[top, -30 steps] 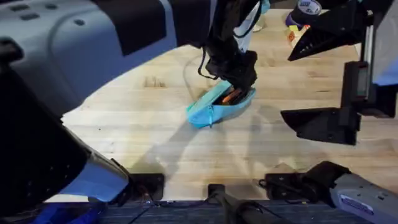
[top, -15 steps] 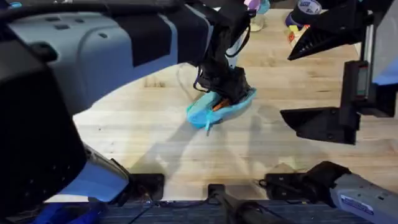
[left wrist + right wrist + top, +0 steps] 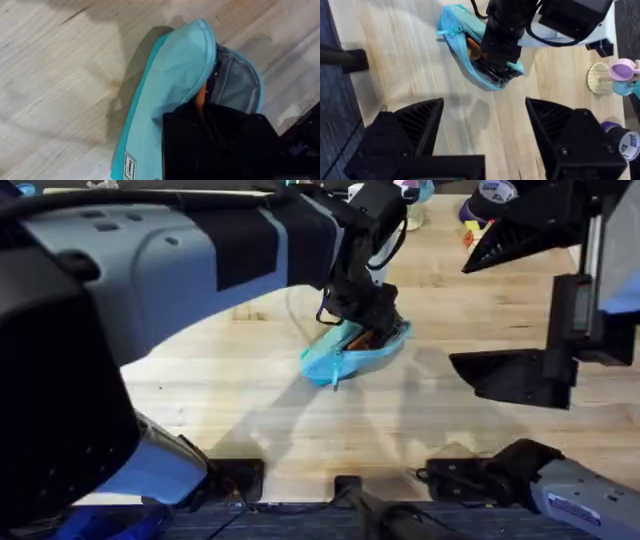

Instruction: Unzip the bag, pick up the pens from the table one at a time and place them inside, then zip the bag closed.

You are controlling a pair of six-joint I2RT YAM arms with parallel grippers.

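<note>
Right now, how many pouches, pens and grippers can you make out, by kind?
Light-turquoise fabric pencil pouch: 1
Orange-barrelled pen, inside the pouch: 1
Black two-finger left gripper, at the pouch opening: 1
Black two-finger right gripper, raised and open: 1
Total: 4

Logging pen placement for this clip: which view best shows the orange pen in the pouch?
The right wrist view: the orange pen shows inside the open light-turquoise fabric pouch, beside the left end effector. Overhead gives an orange glimpse; left wrist a sliver.

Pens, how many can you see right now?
1: an orange pen lies inside the open bag, under the left tool. More may be hidden inside or beneath the arm.
</note>
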